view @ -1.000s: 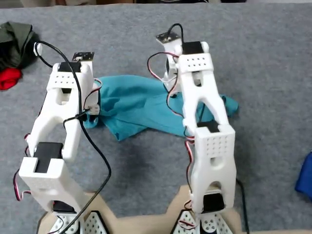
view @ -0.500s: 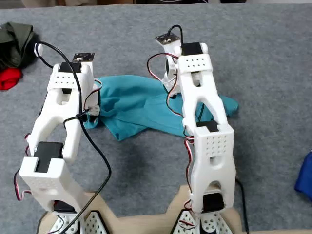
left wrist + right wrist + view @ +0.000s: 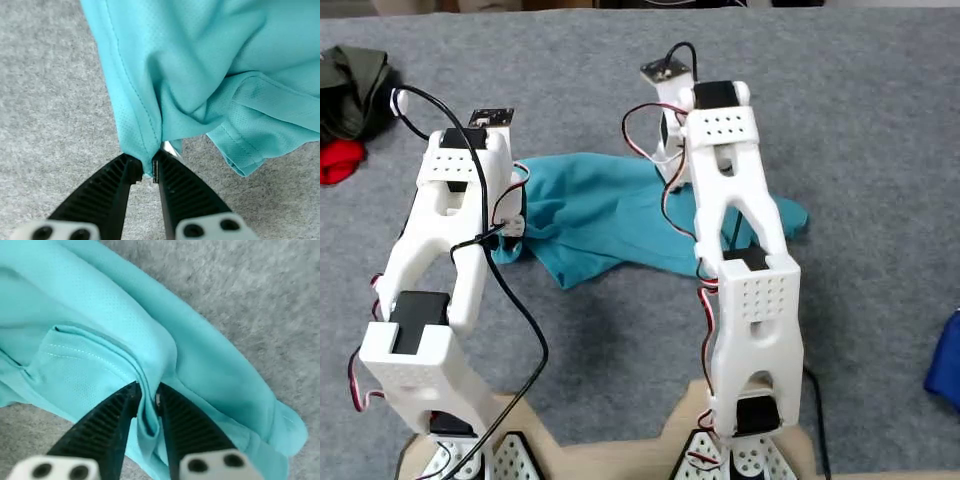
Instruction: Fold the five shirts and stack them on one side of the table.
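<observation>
High view — rumpled teal shirt (image 3: 590, 212)

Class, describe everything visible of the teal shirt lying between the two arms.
The teal shirt, a thin mesh-like knit with stitched hems, lies crumpled and unfolded on the grey felt-like table. The black left pincer is shut on one hemmed edge; the black right pincer is shut on a fold.

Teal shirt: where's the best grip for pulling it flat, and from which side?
Probably raised folds near its edges, from above, one pincer toward each end: the teal shirt lies crumpled on the table, so flat cloth gives little purchase. The left pincer is shut on a stitched hem fold, the right pincer on a raised ridge.
</observation>
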Available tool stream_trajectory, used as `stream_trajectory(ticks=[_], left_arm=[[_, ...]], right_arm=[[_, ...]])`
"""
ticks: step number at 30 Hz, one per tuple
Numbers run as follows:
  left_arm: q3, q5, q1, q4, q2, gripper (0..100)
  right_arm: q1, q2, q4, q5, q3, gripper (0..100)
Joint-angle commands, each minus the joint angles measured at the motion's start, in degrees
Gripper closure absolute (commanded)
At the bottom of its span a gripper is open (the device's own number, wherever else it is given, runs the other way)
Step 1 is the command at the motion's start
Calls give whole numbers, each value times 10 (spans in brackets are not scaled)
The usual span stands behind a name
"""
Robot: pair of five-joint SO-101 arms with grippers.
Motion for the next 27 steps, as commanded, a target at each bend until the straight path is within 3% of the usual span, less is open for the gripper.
stream_trajectory(ticks=[1, 27], left_arm=[[-2, 1, 4, 0, -7, 982], [-7, 1, 6, 16, -7, 982]], right_arm=[[8, -2, 18, 2, -51, 921], [29, -1, 42, 2, -49, 886]])
